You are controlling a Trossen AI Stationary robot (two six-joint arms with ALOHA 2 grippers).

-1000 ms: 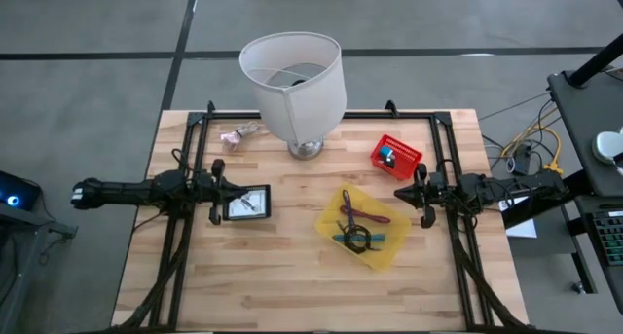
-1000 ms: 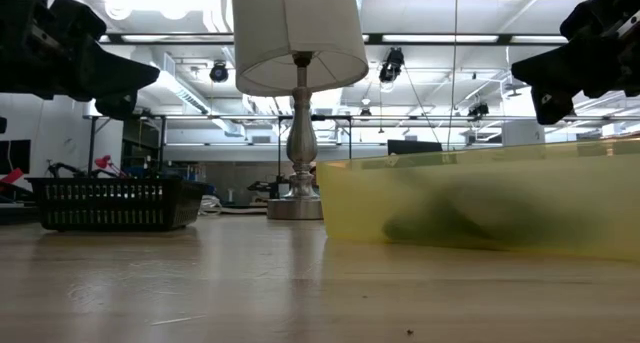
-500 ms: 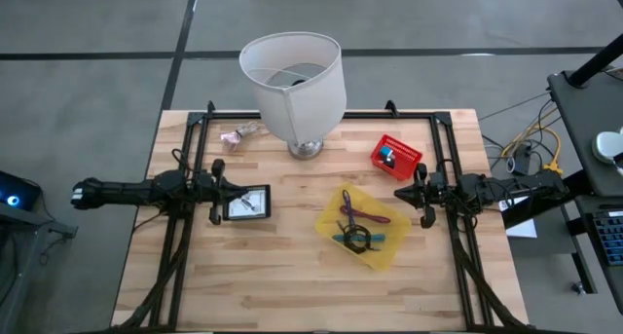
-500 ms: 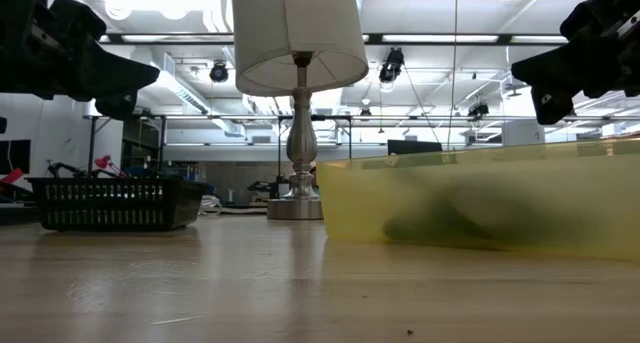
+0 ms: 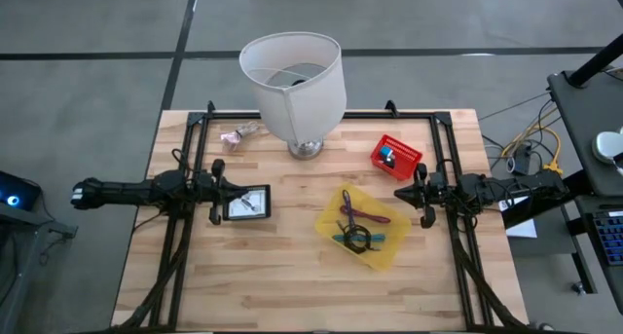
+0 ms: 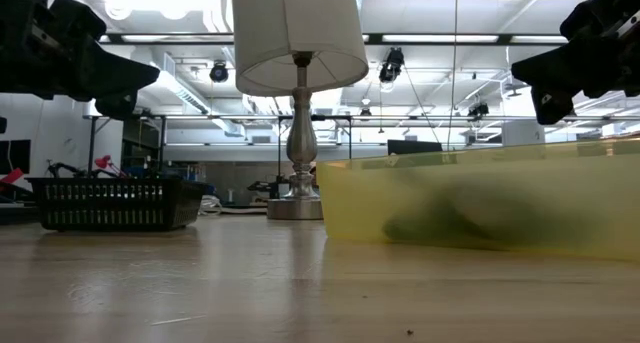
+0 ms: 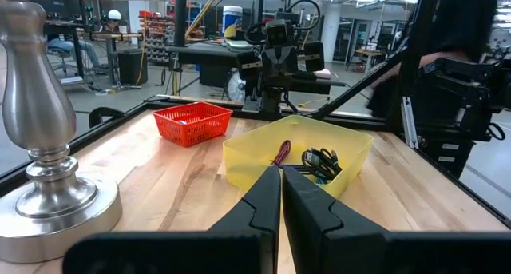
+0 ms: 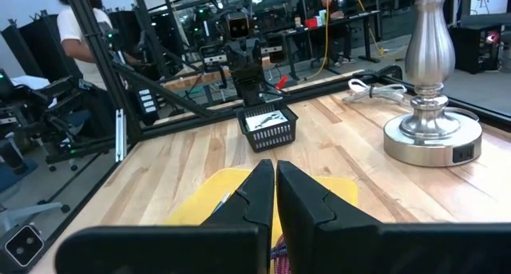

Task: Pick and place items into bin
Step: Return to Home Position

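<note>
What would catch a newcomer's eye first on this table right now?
The tall lamp with its big white shade dominates the table's far middle. Next is the yellow bin right of centre, holding thin ties, with a red basket beyond it. Both arms sit at the table's sides, left gripper and right gripper shut and empty.

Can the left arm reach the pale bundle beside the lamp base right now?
Probably yes: the pale bundle lies on bare tabletop, apart from the lamp base, nothing between it and the left gripper.
</note>
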